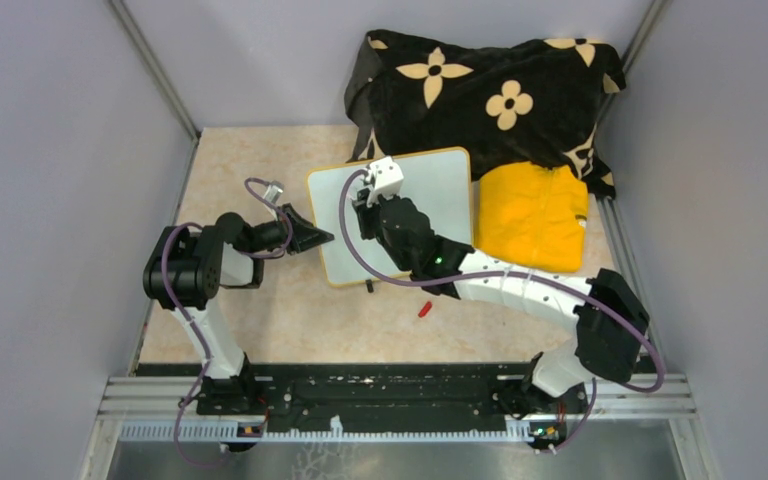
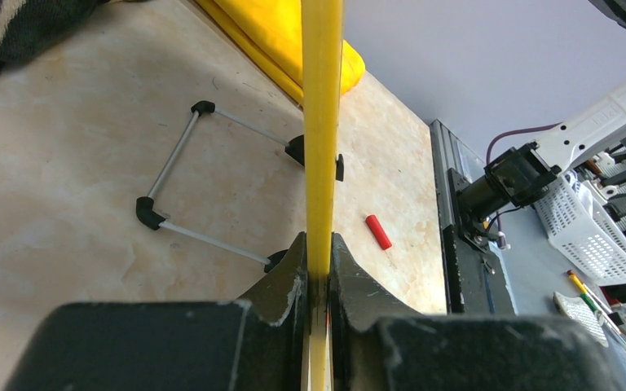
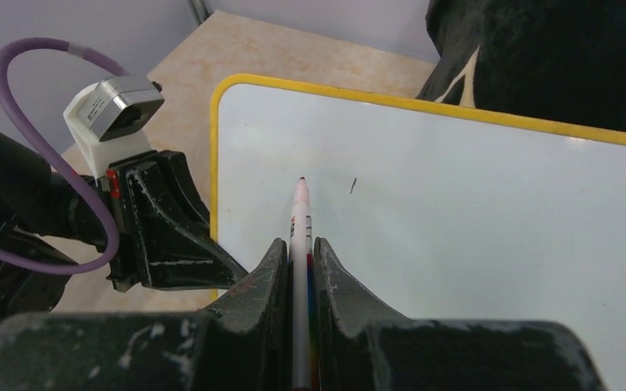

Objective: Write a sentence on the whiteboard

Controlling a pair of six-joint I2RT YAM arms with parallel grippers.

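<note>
The whiteboard (image 1: 435,195) with its yellow frame stands tilted on its wire stand (image 2: 175,159) at the table's middle. My left gripper (image 1: 322,238) is shut on the board's left frame edge (image 2: 323,122), which runs straight between the jaws (image 2: 319,248). My right gripper (image 3: 299,244) is shut on the slim white marker pen (image 3: 300,213) and holds it over the board's left part (image 1: 365,210). The pen tip points at the white surface (image 3: 473,236); I cannot tell if it touches. No red words show on the board, only one tiny dark stroke (image 3: 353,186).
A red pen cap (image 1: 425,308) lies on the table in front of the board, also in the left wrist view (image 2: 378,231). A yellow cloth (image 1: 532,215) lies right of the board. A black flowered blanket (image 1: 490,90) is behind it. Grey walls close both sides.
</note>
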